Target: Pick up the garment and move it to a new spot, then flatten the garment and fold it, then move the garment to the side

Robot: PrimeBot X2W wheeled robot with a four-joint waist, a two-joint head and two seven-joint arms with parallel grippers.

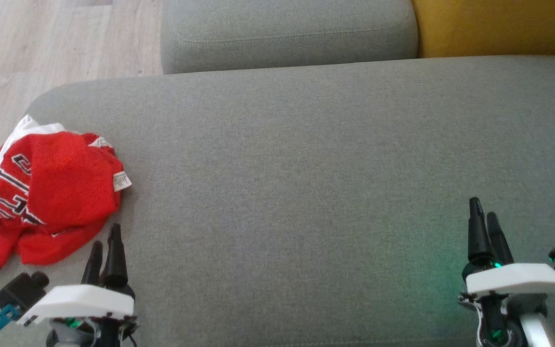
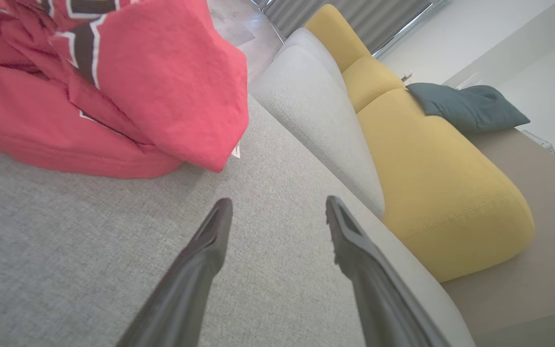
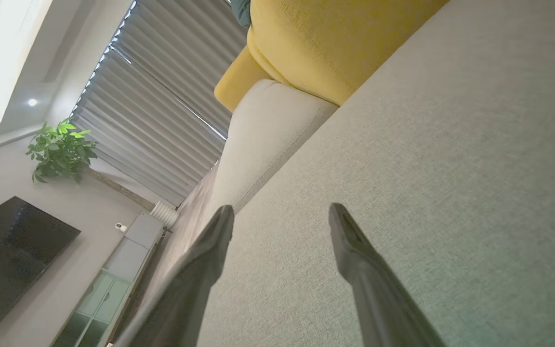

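Note:
The garment point(image 1: 46, 190), a red jersey with white trim and dark lettering, lies crumpled at the left end of the grey sofa seat point(image 1: 306, 159), part of it hanging over the edge. In the left wrist view the garment point(image 2: 128, 82) bulks just ahead of my fingers. My left gripper point(image 1: 105, 237) hovers open just to the right of and below the cloth, holding nothing; its jaws stand wide apart around bare seat point(image 2: 277, 205). My right gripper point(image 1: 483, 208) is open and empty over the seat's right part point(image 3: 281, 212).
A grey back cushion point(image 1: 287, 31) and a yellow cushion point(image 1: 499, 26) line the far side of the seat. Wooden floor point(image 1: 41, 43) lies beyond the seat's left end. A dark blue pillow point(image 2: 470, 106) rests on the yellow cushions.

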